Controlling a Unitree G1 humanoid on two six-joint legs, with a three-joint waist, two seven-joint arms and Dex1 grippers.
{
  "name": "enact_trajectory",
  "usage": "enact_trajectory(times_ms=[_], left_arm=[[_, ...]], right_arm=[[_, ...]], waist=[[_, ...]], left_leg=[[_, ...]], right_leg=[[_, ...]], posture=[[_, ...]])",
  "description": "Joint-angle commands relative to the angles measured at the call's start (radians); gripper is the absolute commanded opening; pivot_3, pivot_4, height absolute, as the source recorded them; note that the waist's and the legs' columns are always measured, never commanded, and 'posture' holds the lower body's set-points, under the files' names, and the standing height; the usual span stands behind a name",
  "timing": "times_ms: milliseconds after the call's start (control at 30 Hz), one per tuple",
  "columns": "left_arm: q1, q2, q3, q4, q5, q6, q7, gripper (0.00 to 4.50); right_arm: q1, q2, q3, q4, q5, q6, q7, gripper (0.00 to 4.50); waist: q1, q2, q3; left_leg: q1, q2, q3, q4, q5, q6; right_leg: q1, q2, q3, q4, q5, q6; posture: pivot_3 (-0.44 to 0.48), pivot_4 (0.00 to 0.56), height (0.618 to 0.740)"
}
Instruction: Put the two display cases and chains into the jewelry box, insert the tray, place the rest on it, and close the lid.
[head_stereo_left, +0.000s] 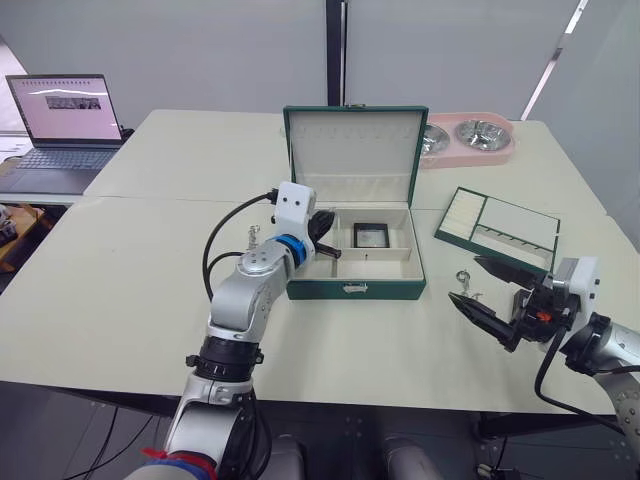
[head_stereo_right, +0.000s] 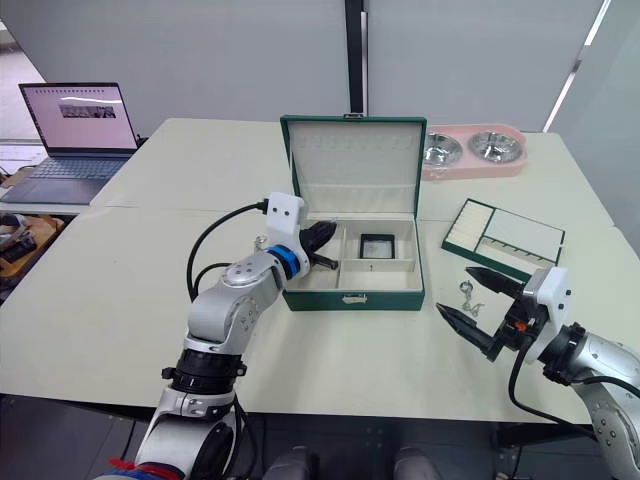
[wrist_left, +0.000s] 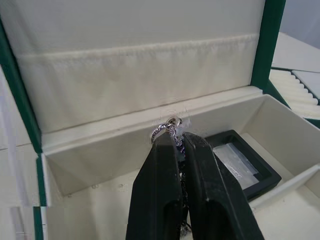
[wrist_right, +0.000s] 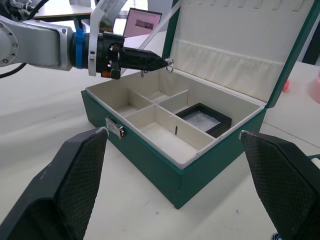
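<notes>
- At my far left, around ten o'clock, an open grey laptop sits on a side desk.
- My left hand is over the left end of the large dark green jewelry box, its two black fingers clenched on a thin silver chain whose ring clasp pokes out past the tips; the chain hangs above the box's back-left compartment.
- The box stands at twelve o'clock on the pale desk, its hinged green lid upright, showing cream lining and a gathered pocket.
- One small square display case with a black frame and clear window lies flat in a back compartment, right of centre.
- A pink double pet bowl is behind the box at one o'clock.
- The shallow green cream-lined tray rests on the desk right of the box, around two o'clock, apart from it.
- Another small silver chain with a ring clasp lies on the desk between box and tray.
- My right hand hovers at three o'clock near that chain, fingers spread wide, grasping nothing.
</notes>
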Motion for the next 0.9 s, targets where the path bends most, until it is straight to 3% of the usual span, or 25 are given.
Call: enact_trajectory(times_ms=[33,667,900], left_arm=[[-0.033,-0.020,0.025,0.013,0.030,-0.024,0.056,0.03],[-0.049,-0.056,0.065,0.076,0.050,-0.052,0.108,0.03],[-0.048,-0.072,0.062,0.066,0.045,-0.068,0.087,2.09]], right_arm=[[-0.004,-0.003,-0.033,-0.042,0.022,0.000,-0.011,4.50],[-0.026,-0.016,-0.028,-0.030,0.023,0.020,-0.004,4.50],[-0.026,-0.020,-0.030,-0.029,0.024,0.023,0.000,4.50]], waist=[[0.001,0.000,0.000],[0.001,0.000,0.000],[0.001,0.000,0.000]], left_leg=[[0.000,0.000,0.000,0.000,0.000,0.000],[0.000,0.000,0.000,0.000,0.000,0.000],[0.000,0.000,0.000,0.000,0.000,0.000]], right_leg=[[0.000,0.000,0.000,0.000,0.000,0.000],[0.000,0.000,0.000,0.000,0.000,0.000],[0.000,0.000,0.000,0.000,0.000,0.000]], posture=[[0.000,0.150,0.740],[0.000,0.150,0.740],[0.000,0.150,0.740]])
